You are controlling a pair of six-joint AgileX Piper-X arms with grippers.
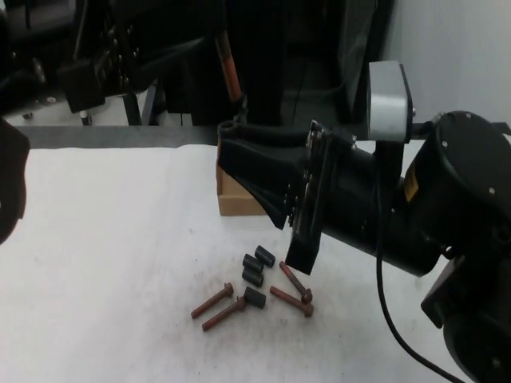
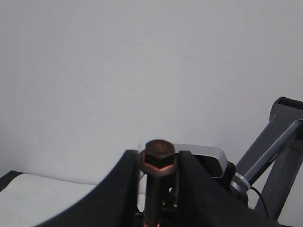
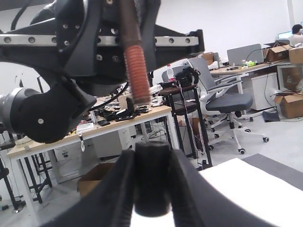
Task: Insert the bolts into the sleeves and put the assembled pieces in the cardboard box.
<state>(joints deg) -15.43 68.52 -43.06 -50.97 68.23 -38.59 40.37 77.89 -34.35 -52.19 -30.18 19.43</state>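
My left gripper (image 2: 160, 163) is shut on a copper bolt (image 2: 159, 158), hex head toward the camera. In the high view this bolt (image 1: 228, 68) hangs thread-down just above my right gripper (image 1: 232, 129), which is raised over the bench. My right gripper (image 3: 151, 158) is shut on a black sleeve (image 3: 151, 182), open end up. The bolt's threaded tip (image 3: 136, 75) hovers a short gap above the sleeve. The cardboard box (image 1: 234, 198) sits on the white cloth, partly hidden behind the right gripper.
Loose on the cloth lie several bolts (image 1: 212, 301) (image 1: 291, 300) and several black sleeves (image 1: 253, 276) (image 1: 264, 256) in front of the box. The right arm's bulk (image 1: 399, 207) fills the right side. The cloth to the left has free room.
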